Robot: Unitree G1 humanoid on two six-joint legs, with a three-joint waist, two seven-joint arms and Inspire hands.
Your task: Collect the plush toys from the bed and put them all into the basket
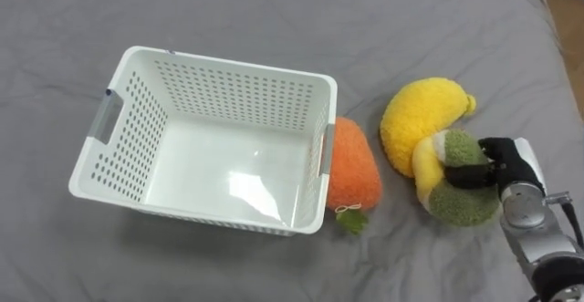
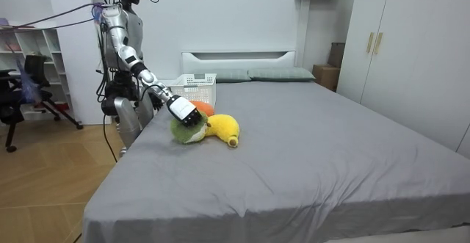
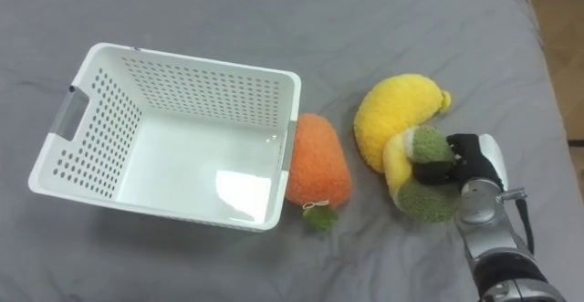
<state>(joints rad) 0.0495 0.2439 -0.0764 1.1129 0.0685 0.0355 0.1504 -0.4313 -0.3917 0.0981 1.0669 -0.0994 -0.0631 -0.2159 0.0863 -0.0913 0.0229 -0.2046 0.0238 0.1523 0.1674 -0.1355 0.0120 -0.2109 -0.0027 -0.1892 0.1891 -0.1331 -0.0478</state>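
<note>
An empty white perforated basket rests on the grey bed. An orange plush carrot leans against its right wall. Right of the carrot lies a yellow plush banana. A green and cream plush toy lies in front of the banana, touching it. My right hand has its dark fingers curled round this green toy. In the room view the robot stands at the bedside, its right hand reaching onto the bed at the green toy.
The grey bed sheet spreads all round the basket. The bed's right edge and wooden floor show at the upper right. In the room view, pillows and a white headboard lie beyond the basket.
</note>
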